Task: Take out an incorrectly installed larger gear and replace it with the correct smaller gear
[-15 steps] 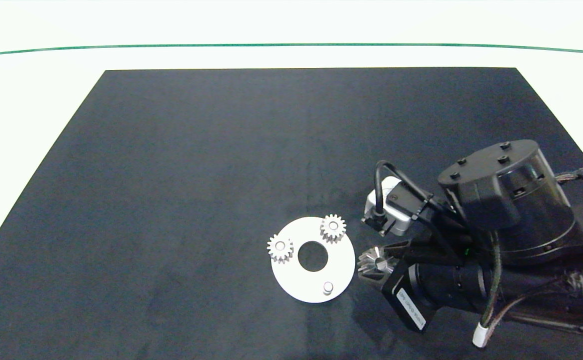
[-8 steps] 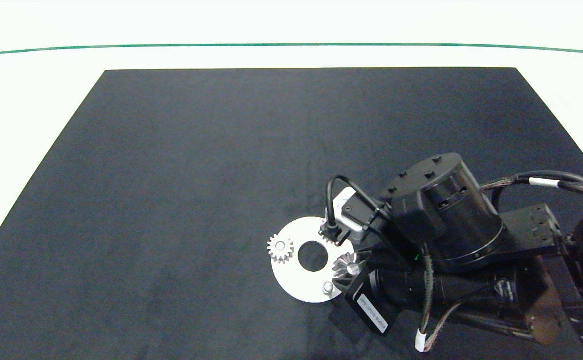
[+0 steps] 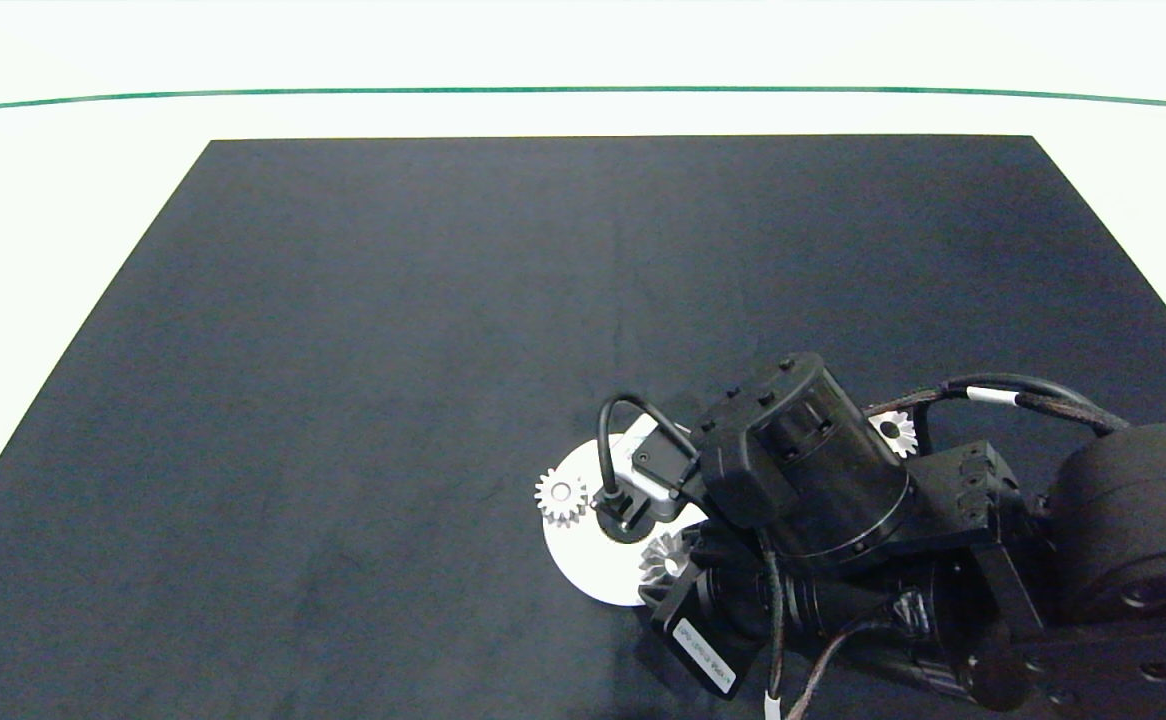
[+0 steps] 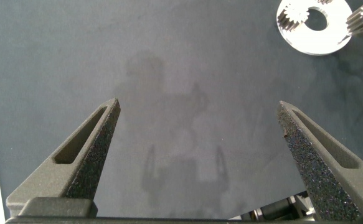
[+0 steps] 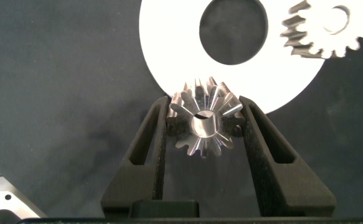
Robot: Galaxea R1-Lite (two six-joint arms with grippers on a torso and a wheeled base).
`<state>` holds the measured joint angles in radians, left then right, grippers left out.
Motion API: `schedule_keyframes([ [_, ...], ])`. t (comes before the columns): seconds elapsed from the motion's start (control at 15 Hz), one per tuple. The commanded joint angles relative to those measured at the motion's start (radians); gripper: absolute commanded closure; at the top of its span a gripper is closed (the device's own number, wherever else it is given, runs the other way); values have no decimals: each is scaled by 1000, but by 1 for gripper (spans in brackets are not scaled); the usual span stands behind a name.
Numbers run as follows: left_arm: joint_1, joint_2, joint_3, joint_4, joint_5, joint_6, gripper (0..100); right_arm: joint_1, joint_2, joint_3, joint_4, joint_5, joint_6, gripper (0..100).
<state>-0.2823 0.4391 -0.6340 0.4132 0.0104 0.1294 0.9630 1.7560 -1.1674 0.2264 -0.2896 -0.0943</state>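
Silver and shiny, a gear (image 5: 203, 126) sits squeezed between the two fingers of the right gripper (image 5: 203, 134). It has a round hole in the middle. In the head view this gear (image 3: 665, 557) is low and a bit right of the middle of the frame, at the edge of a white disc (image 3: 583, 565) lying on the dark counter (image 3: 343, 350). One small gear (image 3: 560, 496) stands on the disc's left side. Another gear (image 3: 894, 432), with long pointy teeth, lies on the counter to the right, behind the arm. The left gripper (image 4: 200, 140) hangs over bare counter with its fingers spread wide apart, holding nothing.
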Motion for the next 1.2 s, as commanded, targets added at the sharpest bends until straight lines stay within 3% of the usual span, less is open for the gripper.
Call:
schedule_keyframes([
  [0.07,0,1,1,3,0,1,0,2,20,-1,1,-2,-1,75],
  [1.2,0,-2,2,3,0,-1,0,0,74,-55,-2,-5,-1,75],
])
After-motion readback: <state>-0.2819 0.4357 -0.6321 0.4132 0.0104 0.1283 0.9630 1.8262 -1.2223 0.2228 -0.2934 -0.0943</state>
